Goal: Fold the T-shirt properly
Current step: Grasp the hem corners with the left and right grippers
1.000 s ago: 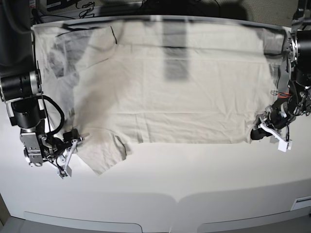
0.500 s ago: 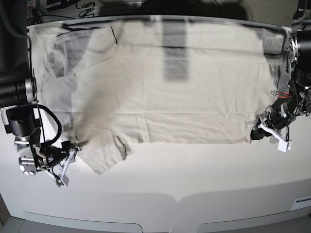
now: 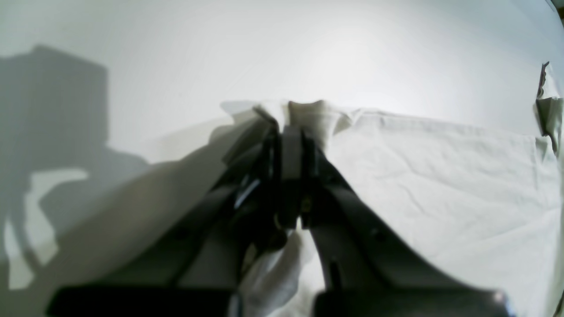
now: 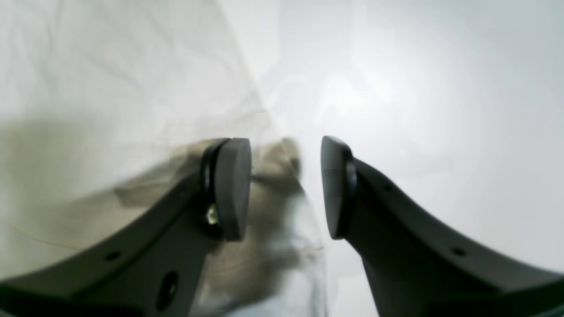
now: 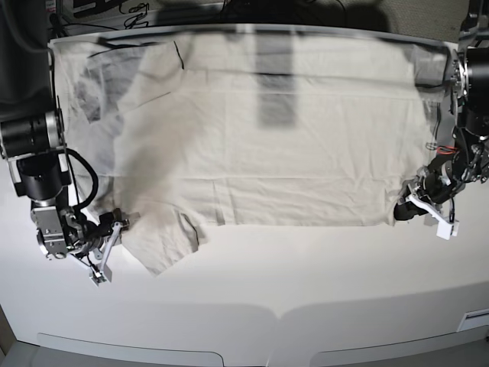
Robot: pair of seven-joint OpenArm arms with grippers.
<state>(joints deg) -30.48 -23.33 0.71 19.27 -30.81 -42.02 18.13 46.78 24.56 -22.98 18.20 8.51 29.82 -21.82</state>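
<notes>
The pale grey-beige T-shirt lies spread flat on the white table, sleeves at the left, hem at the right. My left gripper is shut on the shirt's near right hem corner; in the left wrist view it pinches a bunched fold of cloth. My right gripper is open beside the near sleeve. In the right wrist view it has its fingers apart, with the blurred sleeve edge between them and the shirt to the left.
Cables and dark equipment sit behind the table's far edge. The table's front edge runs along the bottom. Arm shadows fall on the shirt's upper left and upper middle.
My right arm swung out to the left and down half a second ago, then came back to the near sleeve. The left gripper stays shut on the hem corner.
</notes>
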